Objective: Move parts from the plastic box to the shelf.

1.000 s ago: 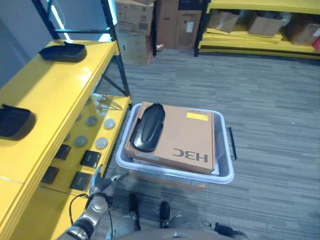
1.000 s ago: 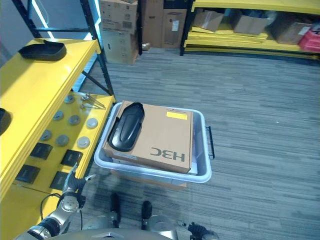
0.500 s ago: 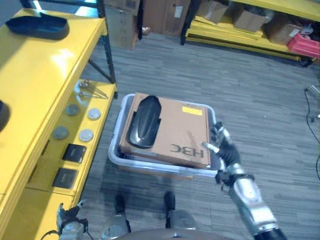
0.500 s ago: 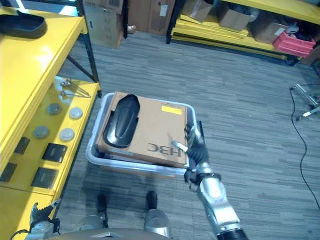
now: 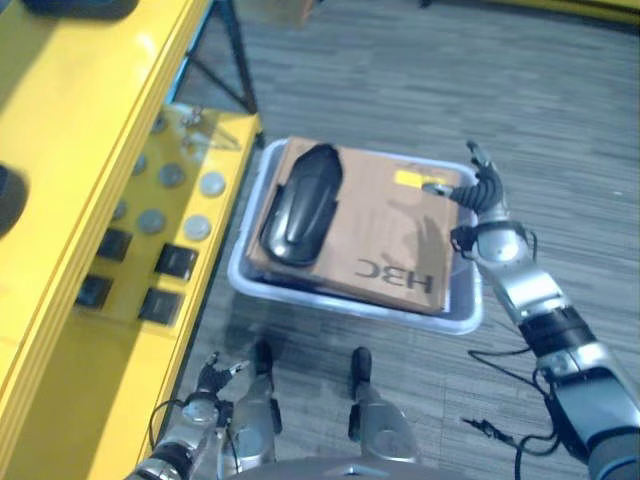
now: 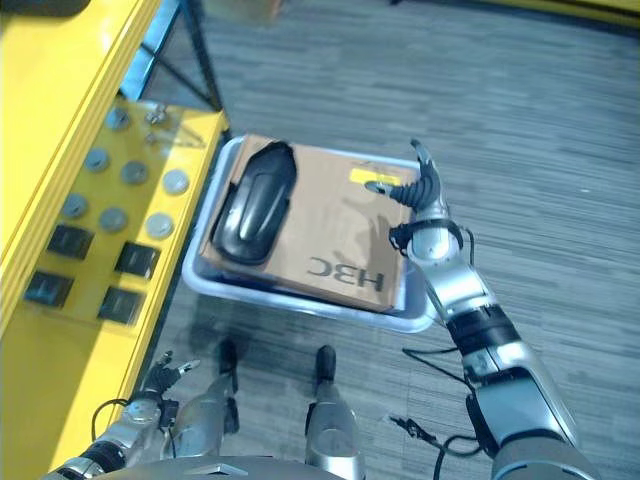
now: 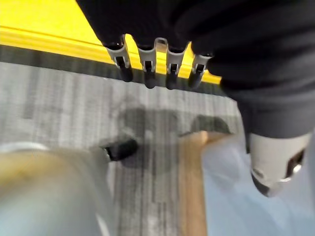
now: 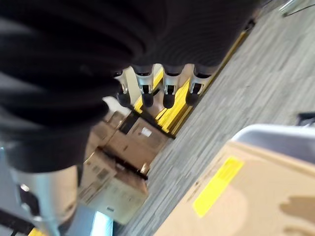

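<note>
One black part (image 5: 300, 205) lies on a cardboard box (image 5: 385, 240) covering the plastic box (image 5: 350, 305); right hand (image 5: 482, 190) open above its far right corner, left hand (image 5: 212, 378) open low beside the yellow shelf (image 5: 70, 150).

A grey striped carpet (image 5: 560, 90) is covering the floor; a flat brown cardboard box (image 5: 390, 240) is lying with its printed face up, and a yellow label (image 5: 415, 179) is sitting near its far edge; further away, stacked cartons (image 8: 110, 189) are standing beside a yellow rack (image 8: 170, 110) on the same carpet.
</note>
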You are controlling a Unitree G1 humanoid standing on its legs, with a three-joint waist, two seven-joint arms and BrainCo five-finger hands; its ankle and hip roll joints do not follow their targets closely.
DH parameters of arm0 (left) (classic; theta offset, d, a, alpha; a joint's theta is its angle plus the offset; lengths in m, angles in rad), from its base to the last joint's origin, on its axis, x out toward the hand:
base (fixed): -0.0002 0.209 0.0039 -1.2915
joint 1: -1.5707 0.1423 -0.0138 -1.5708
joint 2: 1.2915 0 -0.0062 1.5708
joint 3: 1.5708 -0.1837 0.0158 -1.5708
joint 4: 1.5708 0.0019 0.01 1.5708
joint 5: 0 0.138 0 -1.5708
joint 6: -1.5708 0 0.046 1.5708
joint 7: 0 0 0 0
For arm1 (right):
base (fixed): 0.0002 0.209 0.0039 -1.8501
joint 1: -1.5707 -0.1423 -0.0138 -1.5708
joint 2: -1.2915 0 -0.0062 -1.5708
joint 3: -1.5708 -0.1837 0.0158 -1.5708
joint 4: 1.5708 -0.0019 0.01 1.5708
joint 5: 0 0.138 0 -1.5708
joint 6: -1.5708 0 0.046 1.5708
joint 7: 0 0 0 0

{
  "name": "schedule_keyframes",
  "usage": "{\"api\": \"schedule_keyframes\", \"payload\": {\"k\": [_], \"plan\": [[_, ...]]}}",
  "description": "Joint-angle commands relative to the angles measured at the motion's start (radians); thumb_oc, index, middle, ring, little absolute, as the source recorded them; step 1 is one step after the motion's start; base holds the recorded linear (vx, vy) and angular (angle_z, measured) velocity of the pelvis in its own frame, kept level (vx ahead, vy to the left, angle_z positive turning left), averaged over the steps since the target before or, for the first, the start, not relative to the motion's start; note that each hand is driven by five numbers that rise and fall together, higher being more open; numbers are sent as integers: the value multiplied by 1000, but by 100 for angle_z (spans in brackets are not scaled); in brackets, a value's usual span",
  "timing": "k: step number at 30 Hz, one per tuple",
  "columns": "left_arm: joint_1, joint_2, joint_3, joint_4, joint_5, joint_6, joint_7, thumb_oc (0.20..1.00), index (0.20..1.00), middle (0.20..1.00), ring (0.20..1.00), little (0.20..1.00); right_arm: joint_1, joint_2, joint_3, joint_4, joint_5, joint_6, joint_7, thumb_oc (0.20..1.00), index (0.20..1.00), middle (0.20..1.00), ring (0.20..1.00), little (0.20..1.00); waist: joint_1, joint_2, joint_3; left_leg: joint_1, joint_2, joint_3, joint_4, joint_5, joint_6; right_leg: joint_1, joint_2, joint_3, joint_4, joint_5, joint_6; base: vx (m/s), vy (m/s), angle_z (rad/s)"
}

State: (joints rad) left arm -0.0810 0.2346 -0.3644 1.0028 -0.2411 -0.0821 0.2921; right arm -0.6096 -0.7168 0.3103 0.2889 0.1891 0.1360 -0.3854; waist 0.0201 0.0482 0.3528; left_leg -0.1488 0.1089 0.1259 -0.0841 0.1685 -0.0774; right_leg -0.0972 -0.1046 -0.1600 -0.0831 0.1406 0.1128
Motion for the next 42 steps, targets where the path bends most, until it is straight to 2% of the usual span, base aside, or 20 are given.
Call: {"api": "schedule_keyframes", "payload": {"k": [1, 7, 14, 16, 18, 20, 21, 26, 33, 34, 35, 42], "plan": [[-26, 57, -11, 77, -57, 9, -17, 1000, 1000, 1000, 1000, 1000, -89, -22, 33, 3, -45, -10, -48, 1000, 1000, 1000, 1000, 1000, 8, -53, 10, 30, -54, -2, -3, -103, 21, 27, -32, -21, -4, -57, 8, -23, 47, 36], [-54, 58, 6, 89, -123, -8, -47, 1000, 1000, 1000, 1000, 1000, -222, -14, 106, 63, -58, -4, -55, 1000, 1000, 1000, 1000, 1000, 28, -33, 38, 4, -60, -14, -3, -95, 14, 3, -38, -43, 1, -55, 2, -28, 58, 16], [-90, 42, -10, 36, -97, -42, -56, 1000, 1000, 1000, 1000, 1000, -259, 29, 148, 61, -86, 38, -15, 1000, 1000, 1000, 1000, 1000, 33, -20, 53, -6, -64, -24, -3, -94, 10, -12, -47, -56, 11, -52, 1, -10, 45, 6], [-97, 41, -22, 11, -82, -33, -47, 1000, 1000, 1000, 1000, 1000, -250, 49, 161, 59, -97, 57, -3, 1000, 1000, 1000, 1000, 1000, 36, -18, 57, -7, -66, -25, -3, -94, 10, -12, -50, -59, 13, -51, 1, 0, 0, 0], [-103, 41, -28, 4, -88, -24, -41, 1000, 1000, 1000, 1000, 1000, -245, 70, 178, 61, -107, 81, 3, 1000, 1000, 1000, 1000, 1000, 38, -17, 60, -7, -66, -25, -3, -92, 10, -12, -53, -61, 15, -50, 2, 0, 0, 0], [-115, 35, -31, 8, -98, -12, -31, 1000, 1000, 1000, 1000, 1000, -238, 109, 213, 86, -134, 133, 10, 1000, 1000, 1000, 1000, 1000, 40, -15, 65, -5, -66, -25, -3, -93, 9, -14, -58, -64, 19, -49, 3, 0, 0, 0], [-115, 35, -31, 8, -98, -13, -31, 1000, 1000, 1000, 1000, 1000, -239, 109, 213, 86, -134, 133, 10, 1000, 1000, 1000, 1000, 1000, 40, -15, 66, -5, -66, -25, -3, -93, 9, -14, -58, -64, 20, -49, 3, 0, 0, 0], [-125, 32, -29, 23, -114, -37, 1, 1000, 1000, 1000, 1000, 1000, -233, 168, 272, 176, -152, 203, 26, 1000, 1000, 1000, 1000, 1000, 45, -2, 84, -12, -67, -25, -3, -88, 8, -27, -67, -67, 29, -47, 2, -2, 30, 3], [-124, 31, -42, 42, -131, -62, -6, 1000, 1000, 1000, 1000, 1000, -264, 216, 309, 393, -113, 309, -65, 1000, 1000, 1000, 1000, 1000, 65, 29, 95, -31, -74, -33, -3, -81, 0, -40, -82, -82, 36, -47, 5, -28, 42, 4], [-120, 31, -43, 46, -128, -66, -11, 1000, 1000, 1000, 1000, 1000, -261, 221, 310, 407, -97, 316, -55, 360, 360, 360, 360, 360, 67, 31, 94, -29, -74, -34, -3, -81, -1, -38, -84, -84, 35, -47, 5, 7, 45, 4], [-117, 31, -43, 49, -127, -67, -17, 1000, 1000, 1000, 1000, 1000, -257, 229, 314, 427, -84, 316, -47, 200, 200, 200, 200, 200, 69, 32, 91, -27, -74, -34, -3, -80, -1, -34, -87, -87, 34, -45, 6, 8, 31, 4], [-109, 28, -42, 57, -120, -89, -28, 1000, 1000, 1000, 1000, 1000, -242, 237, 290, 500, -40, 290, -117, 200, 200, 200, 200, 200, 74, 32, 69, -10, -70, -26, -3, -83, -3, -11, -96, -98, 28, -43, 8, 2, 4, 6]]}}
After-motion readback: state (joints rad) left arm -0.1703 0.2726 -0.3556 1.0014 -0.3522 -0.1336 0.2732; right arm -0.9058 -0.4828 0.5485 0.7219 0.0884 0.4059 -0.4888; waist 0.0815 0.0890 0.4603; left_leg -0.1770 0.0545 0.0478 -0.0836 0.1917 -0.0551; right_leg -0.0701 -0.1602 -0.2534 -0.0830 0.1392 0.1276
